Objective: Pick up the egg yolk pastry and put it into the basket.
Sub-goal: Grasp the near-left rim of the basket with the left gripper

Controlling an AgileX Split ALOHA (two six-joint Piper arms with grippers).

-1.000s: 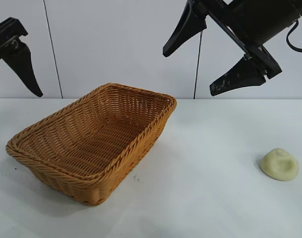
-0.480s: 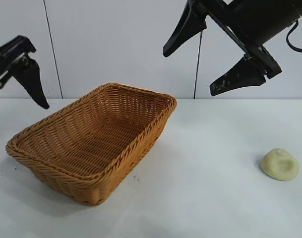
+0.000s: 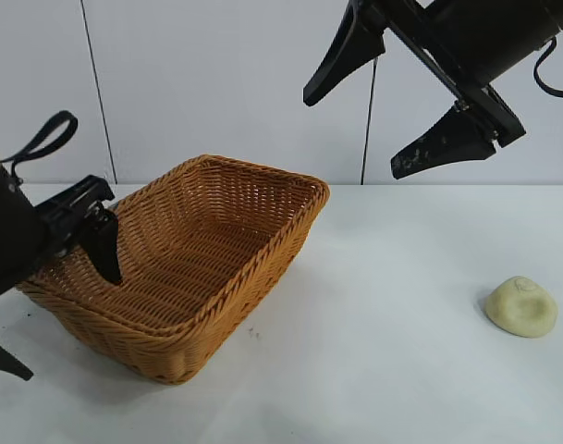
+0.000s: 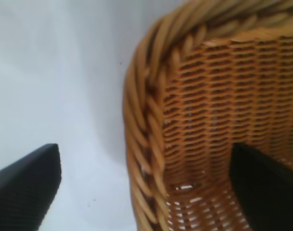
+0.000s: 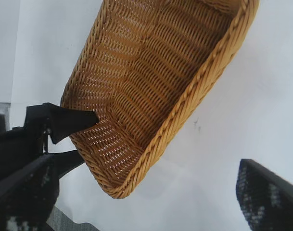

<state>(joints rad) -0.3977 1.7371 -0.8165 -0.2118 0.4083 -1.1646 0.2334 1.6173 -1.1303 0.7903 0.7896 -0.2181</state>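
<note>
The egg yolk pastry (image 3: 520, 306), a small pale yellow dome, lies on the white table at the right, far from both grippers. The basket (image 3: 227, 319), orange-brown wicker, stands left of centre. My left gripper (image 3: 55, 301) is open and low at the basket's left end, straddling the braided rim (image 4: 146, 125), with one finger inside the basket and one outside. My right gripper (image 3: 353, 134) is open and empty, high above the table to the right of the basket. The right wrist view shows the basket (image 5: 194, 96) from above and the left gripper's finger (image 5: 64, 120) at its end.
The white table (image 3: 383, 361) stretches bare between the basket and the pastry. A white panelled wall (image 3: 216, 83) stands behind.
My left gripper has come down from high at the left to the basket's left end and now straddles its rim. The right arm, basket and pastry have not moved.
</note>
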